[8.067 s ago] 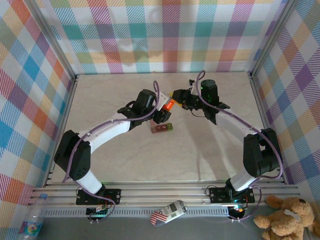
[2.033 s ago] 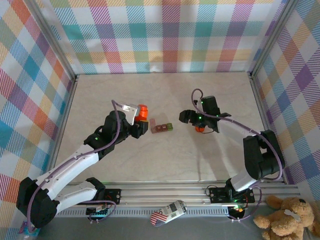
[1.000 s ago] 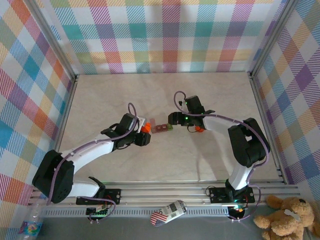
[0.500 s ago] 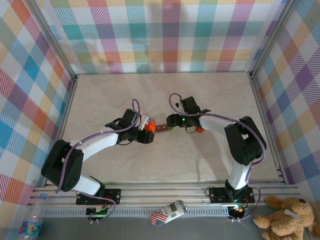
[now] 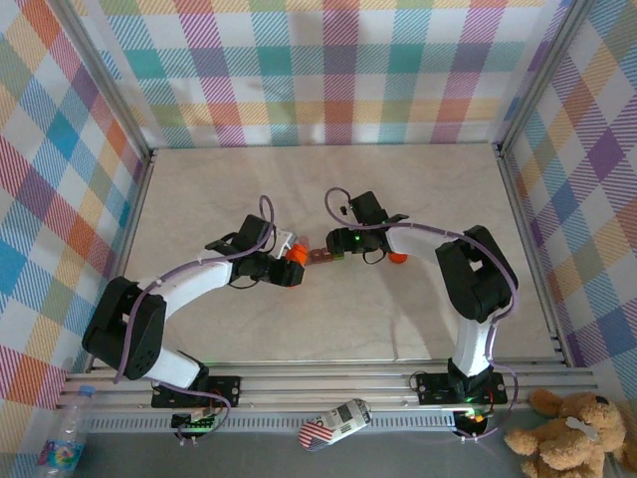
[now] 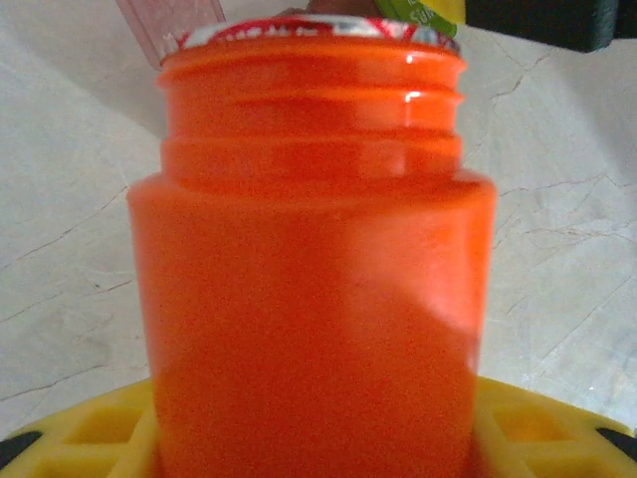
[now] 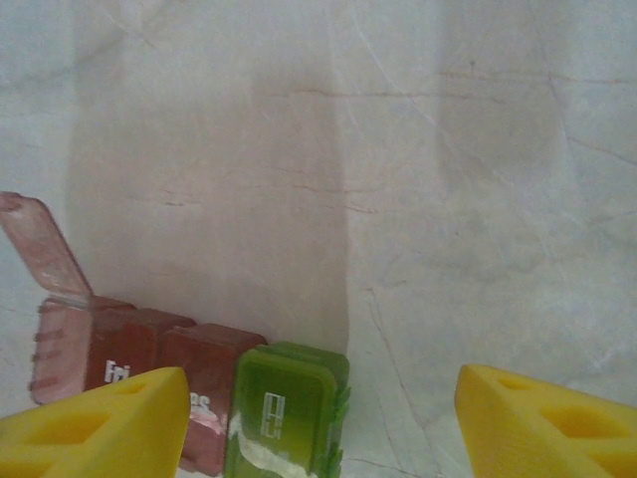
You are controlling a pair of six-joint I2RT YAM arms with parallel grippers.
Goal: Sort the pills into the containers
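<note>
**Bottle held at the open end of the strip of containers**

Top external: The left gripper point(image 5: 289, 267) pinched the orange bottle point(image 5: 292, 255), whose mouth pointed toward the strip of containers point(image 5: 322, 256). The strip lay near the middle of the table point(image 5: 219, 189), between the two grippers. The right gripper point(image 5: 338, 242) hung just beside the strip's right end. A small orange object point(image 5: 397, 257) lay on the table farther right, beside the right arm.

Left wrist: The orange bottle point(image 6: 314, 269) sat clamped between the yellow finger pads point(image 6: 542, 423), and a red-and-white edge ringed its mouth. Beyond the mouth stood a raised translucent pink lid point(image 6: 169, 25) and a bit of green.

Right wrist: The right gripper point(image 7: 320, 398) had its jaws spread wide and pinched nothing. The strip of containers point(image 7: 149, 363) lay on the table below them. Its green end compartment point(image 7: 289, 408) was closed and lay between the fingertips. The far red-brown compartment had its lid point(image 7: 45, 249) standing open. What was inside could not be made out.
</note>
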